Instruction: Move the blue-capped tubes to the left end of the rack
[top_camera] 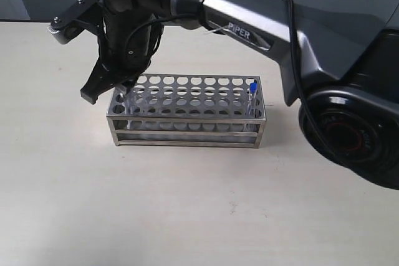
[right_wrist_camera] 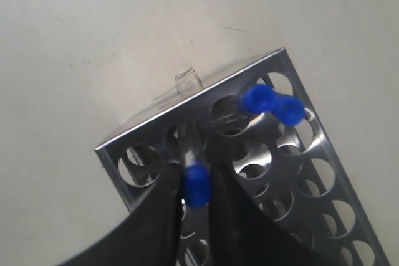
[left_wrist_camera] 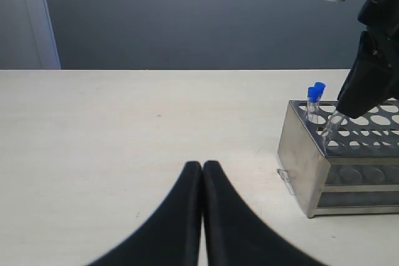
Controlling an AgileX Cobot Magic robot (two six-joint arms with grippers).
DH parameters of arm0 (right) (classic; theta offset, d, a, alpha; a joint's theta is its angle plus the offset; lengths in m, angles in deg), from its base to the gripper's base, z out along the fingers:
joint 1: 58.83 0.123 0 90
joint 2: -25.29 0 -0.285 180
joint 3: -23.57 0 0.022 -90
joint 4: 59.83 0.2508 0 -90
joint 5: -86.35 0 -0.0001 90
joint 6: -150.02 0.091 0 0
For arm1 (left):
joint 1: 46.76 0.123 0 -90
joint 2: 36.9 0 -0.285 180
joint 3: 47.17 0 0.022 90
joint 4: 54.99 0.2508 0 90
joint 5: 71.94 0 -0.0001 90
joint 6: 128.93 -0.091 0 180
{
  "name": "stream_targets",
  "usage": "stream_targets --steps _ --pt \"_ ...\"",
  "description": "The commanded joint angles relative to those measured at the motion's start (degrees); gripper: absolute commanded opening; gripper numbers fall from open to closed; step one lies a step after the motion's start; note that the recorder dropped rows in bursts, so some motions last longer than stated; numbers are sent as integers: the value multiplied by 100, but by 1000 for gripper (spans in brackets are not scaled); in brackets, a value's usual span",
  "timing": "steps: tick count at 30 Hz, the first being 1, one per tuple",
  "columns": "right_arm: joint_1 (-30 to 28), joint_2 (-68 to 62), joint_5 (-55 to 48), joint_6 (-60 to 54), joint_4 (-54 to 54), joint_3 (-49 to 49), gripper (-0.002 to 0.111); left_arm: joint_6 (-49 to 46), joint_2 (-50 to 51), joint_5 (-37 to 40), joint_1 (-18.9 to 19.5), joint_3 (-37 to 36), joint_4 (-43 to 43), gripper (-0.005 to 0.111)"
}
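— Reaching in from the right side, what is the dark arm (top_camera: 249, 23) doing?
— Its right fingers (right_wrist_camera: 159, 216) are clamped on a blue-capped tube (right_wrist_camera: 196, 186), gripping it at the cap. The tube leans, and its lower part passes into a hole at the left end of the steel rack (top_camera: 187, 117).
— Where are the other tubes?
— Two more tubes (right_wrist_camera: 259, 99) with blue caps stand side by side in holes at that same left end, just beside the held one. A fourth tube (top_camera: 253, 86) stands upright at the rack's far right end.
— And the other arm?
— The left fingers (left_wrist_camera: 184, 200) are pressed together with nothing between them, over the pale surface (left_wrist_camera: 124, 123) and apart from the rack.
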Motion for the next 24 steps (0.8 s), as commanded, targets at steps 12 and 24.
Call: stream_targets --steps 12,24 --pt "-19 147 -112 256 -26 36 53 6 32 -28 -36 30 12 1" --pt "-19 493 -200 264 235 36 53 6 32 -28 -36 30 12 1"
